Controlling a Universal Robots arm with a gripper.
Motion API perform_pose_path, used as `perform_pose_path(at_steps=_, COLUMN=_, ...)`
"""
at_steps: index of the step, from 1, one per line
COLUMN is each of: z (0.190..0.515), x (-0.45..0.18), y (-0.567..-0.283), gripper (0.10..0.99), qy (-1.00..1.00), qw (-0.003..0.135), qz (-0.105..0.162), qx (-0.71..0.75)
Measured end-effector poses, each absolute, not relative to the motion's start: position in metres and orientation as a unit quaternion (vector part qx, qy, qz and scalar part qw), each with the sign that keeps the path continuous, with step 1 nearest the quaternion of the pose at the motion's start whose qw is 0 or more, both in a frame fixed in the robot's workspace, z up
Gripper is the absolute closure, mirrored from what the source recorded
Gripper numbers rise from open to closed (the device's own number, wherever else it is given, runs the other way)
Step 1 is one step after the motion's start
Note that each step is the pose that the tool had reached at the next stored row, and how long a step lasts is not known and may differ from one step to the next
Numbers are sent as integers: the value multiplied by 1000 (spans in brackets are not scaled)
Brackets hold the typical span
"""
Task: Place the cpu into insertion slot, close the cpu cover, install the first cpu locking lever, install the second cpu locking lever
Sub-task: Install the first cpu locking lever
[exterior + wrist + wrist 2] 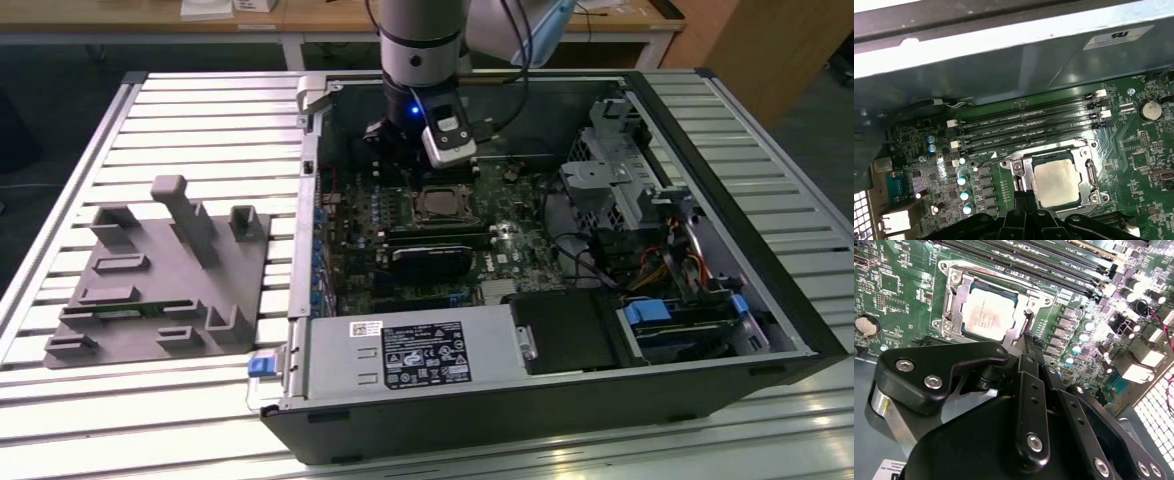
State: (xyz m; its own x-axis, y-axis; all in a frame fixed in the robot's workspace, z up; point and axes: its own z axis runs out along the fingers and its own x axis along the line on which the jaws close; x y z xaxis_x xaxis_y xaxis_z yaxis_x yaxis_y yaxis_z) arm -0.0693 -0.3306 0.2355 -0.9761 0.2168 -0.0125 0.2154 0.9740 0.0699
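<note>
Since the small flat square cpu with its silvery-grey metal top point(988, 315) already lies seated in the dark, metal-bordered insertion slot point(945, 266) on the green circuit board point(899, 270), with the thin silvery windowed cpu cover point(952, 307) folded down around it, the work appears to have reached the locking levers. In both wrist views the black jaws look drawn together with nothing clearly between them. Their tips are just beside the cover's edge, on the side away from the long black memory slots point(1024, 125). Whether either thin wire lever is hooked I cannot tell. By my judgement, this step calls for a steady downward press on a lever, tucking it under its catch without scraping the board.
</note>
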Motion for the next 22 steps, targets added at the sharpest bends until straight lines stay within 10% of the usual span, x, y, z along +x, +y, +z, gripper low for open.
perform_pose_path(at_steps=22, z=236, x=-83, y=-331, gripper=980, qy=993, qw=10, qz=34, qx=109)
